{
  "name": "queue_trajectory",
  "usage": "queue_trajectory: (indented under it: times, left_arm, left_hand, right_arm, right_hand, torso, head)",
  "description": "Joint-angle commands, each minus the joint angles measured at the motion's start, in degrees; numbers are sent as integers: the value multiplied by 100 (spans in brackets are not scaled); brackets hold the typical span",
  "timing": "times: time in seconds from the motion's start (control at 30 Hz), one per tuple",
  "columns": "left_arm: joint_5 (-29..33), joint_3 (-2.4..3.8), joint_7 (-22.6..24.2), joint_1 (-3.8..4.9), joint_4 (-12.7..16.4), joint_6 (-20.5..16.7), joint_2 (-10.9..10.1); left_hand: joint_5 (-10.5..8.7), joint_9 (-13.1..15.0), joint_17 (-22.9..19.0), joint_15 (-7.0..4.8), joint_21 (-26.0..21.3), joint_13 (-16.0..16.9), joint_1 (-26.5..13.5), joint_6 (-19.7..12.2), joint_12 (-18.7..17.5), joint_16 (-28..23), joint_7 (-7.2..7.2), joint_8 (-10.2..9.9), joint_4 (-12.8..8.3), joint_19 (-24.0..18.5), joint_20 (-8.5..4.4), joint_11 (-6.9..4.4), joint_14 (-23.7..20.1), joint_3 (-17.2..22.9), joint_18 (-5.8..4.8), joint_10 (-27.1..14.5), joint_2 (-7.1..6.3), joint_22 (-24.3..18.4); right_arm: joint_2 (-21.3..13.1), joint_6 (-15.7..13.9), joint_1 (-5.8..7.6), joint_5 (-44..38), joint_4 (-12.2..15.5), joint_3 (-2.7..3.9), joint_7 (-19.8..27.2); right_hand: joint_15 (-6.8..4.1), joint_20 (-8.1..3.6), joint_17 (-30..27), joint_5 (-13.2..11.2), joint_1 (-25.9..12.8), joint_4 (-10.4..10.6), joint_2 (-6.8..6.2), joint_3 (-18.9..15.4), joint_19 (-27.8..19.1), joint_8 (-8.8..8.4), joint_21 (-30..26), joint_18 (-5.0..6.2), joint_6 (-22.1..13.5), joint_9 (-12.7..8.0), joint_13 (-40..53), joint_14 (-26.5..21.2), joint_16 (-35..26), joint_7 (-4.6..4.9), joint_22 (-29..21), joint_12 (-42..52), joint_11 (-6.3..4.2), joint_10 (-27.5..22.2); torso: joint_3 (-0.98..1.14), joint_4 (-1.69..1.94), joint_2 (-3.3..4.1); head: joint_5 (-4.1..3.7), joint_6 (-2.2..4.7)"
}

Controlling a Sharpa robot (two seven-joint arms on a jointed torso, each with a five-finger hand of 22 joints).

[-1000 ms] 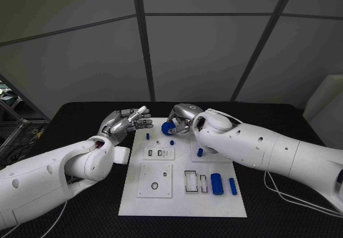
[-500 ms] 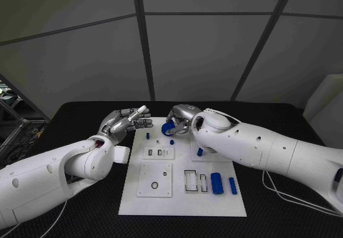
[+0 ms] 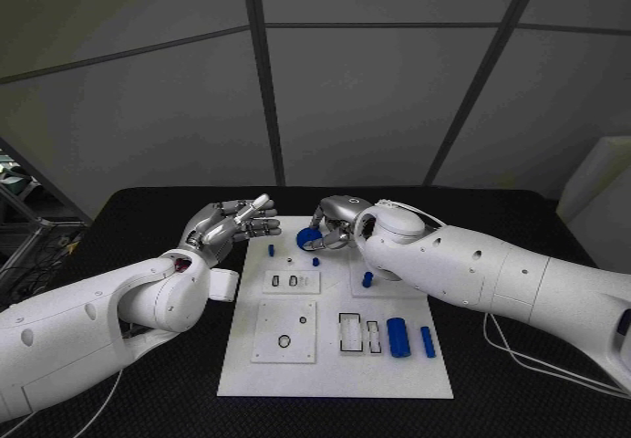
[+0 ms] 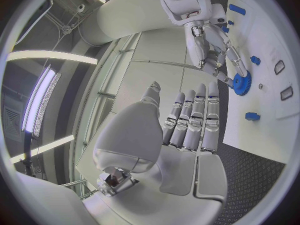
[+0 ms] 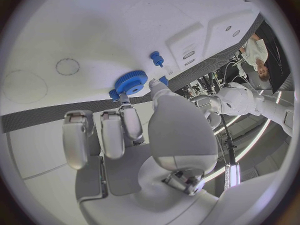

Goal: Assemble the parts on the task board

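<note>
Almost nothing has moved since the earlier pictures: both hands stay where they were, and the right hand has only dipped a tiny bit with its blue wheel. Seen from the head, the task board (image 3: 336,365) lies flat on the black table (image 3: 526,219). The right hand (image 3: 332,222) holds the blue gear (image 3: 310,238) in its fingertips, over the far end of the board. The left hand (image 3: 237,222) floats just off the board's far left corner, holding nothing, its fingers mostly straight and close together. Small blue pegs (image 3: 315,262) stand on the board just on the near side of the gear, and two long blue bars (image 3: 399,338) lie near the board's near right corner. From the left wrist, the left hand (image 4: 187,130) shows flat and empty, and across from it the right hand's fingers (image 4: 215,50) pinch the gear (image 4: 240,81) just above the board (image 4: 275,40). From the right wrist, the right hand (image 5: 134,130) has its fingertips on the gear (image 5: 130,82), which hangs close over the white board (image 5: 81,30), beside a small peg (image 5: 156,58). The grip is only at the tips, so I think the gear could slip or tilt. If it comes down crooked, it may miss its spot or bump the pegs beside it.
</note>
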Motion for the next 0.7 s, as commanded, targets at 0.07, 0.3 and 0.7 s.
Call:
queue_trajectory:
  times: [0.07,0.3,0.7]
  left_arm:
    - [-1,6,10,11,4,57,1]
    - [-1,6,13,11,-3,54,-13]
    - [-1,5,16,10,-10,50,-61]
  left_hand:
    - [-34,-6,-6,40,-26,-6,-12,35,-16,-20,-11,-20,-4,34,-14,8,-8,-18,-75,34,34,-6]
    - [-33,-7,-6,41,-26,-6,-10,35,-19,-23,-10,-22,-7,34,-14,9,-8,-19,-75,33,34,-7]
    - [-33,-7,-6,41,-27,-7,-9,35,-21,-24,-9,-23,-8,34,-14,9,-9,-20,-75,33,33,-8]
  right_arm:
    - [-41,-48,10,37,19,-1,-107]
    - [-262,-440,7,56,259,-1,-39]
    - [-1357,-1572,1,1278,881,4,930]
  right_hand:
    - [15,19,276,23,-29,52,26,26,519,7,14,-49,37,-4,32,359,23,-4,1357,36,-14,53]
    - [8,12,309,123,74,45,27,58,560,6,43,-65,67,-4,91,367,41,-13,1422,92,-23,96]
    - [-16,-10,-13,144,414,-134,-98,83,374,17,-97,6,181,2,-171,284,-140,-42,1128,-144,-51,-57]
  torso:
    - [2,2,-1]
    - [4,-3,0]
    - [14,-53,-29]
  head:
    - [-7,3]
    - [4,1]
    - [4,61]
